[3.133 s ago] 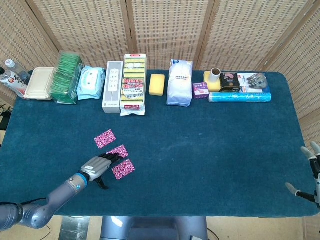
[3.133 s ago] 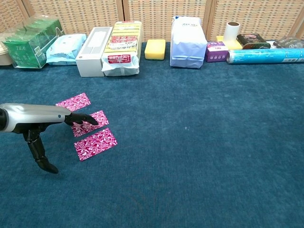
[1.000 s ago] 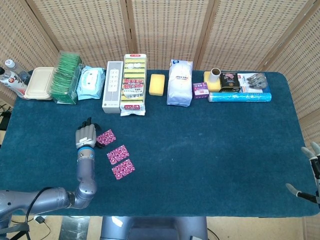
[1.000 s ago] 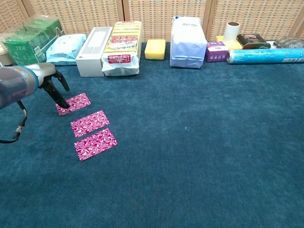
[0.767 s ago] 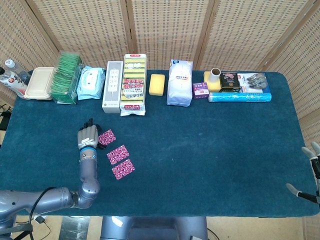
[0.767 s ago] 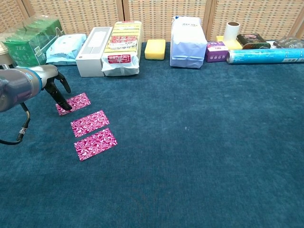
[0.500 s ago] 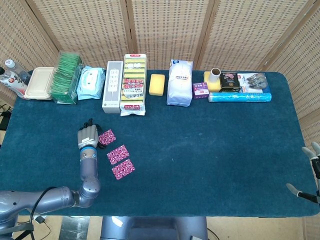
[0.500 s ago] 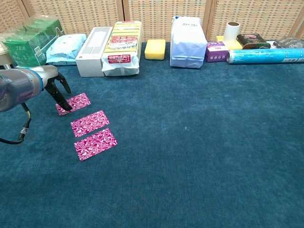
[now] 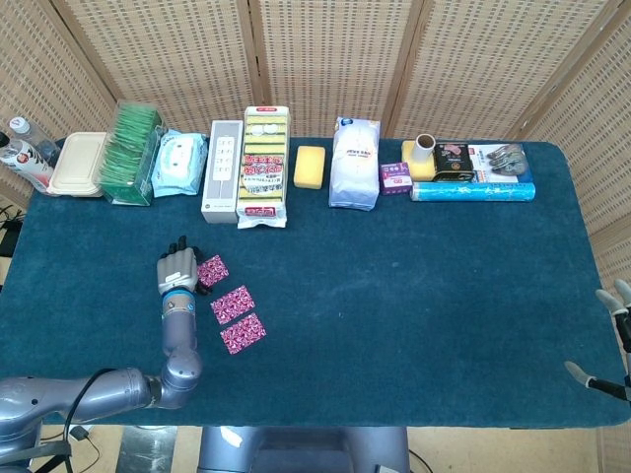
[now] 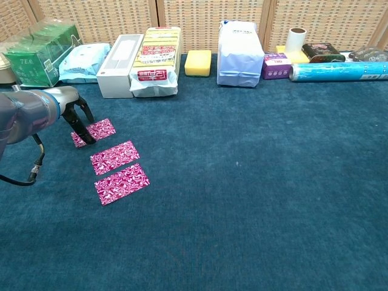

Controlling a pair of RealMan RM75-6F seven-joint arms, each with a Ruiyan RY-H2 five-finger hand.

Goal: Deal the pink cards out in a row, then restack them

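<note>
The blue surface lies open from 1 through 5 o'clock of the three pink cards, across to the right hand at the far edge. At 12 o'clock a row of packages walls the back. The left hand and its forearm block the cards' 9 o'clock side.

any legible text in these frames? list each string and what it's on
"TEA": green box at the far left of the back row, chest view.
Too small or blurred to read: print on the yellow-and-red pack, white bag, purple box, blue roll.
</note>
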